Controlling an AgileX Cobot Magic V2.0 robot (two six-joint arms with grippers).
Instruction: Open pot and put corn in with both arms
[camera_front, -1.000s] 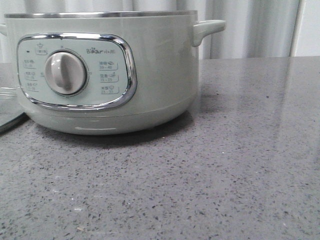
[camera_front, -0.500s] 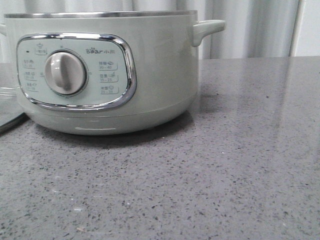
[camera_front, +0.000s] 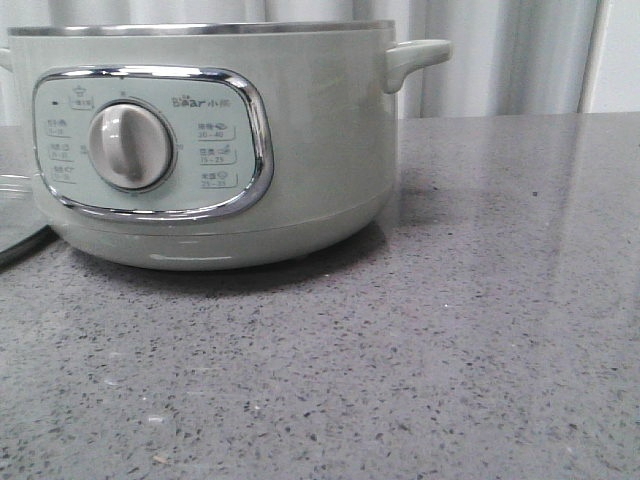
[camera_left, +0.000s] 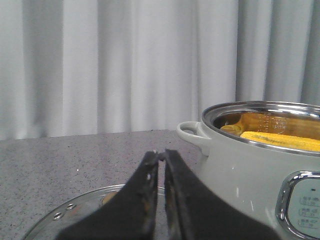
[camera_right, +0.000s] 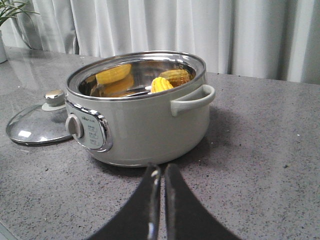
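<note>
Both claws are pinched closed on nothing: right claw (camera_right: 161, 172) hangs over the grey surface (camera_right: 260, 150) in front of the pot (camera_right: 145, 125), left claw (camera_left: 161, 155) above the glass lid (camera_right: 35, 125) (lying flat beside the pot). Further back, the corn (camera_right: 161, 84) sits inside the open pot.

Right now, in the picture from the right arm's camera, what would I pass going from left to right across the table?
Potted plant → glass lid lying flat on the table → pot, open with the corn inside → bare grey table. The right gripper sits in front of the pot, shut and empty.
</note>
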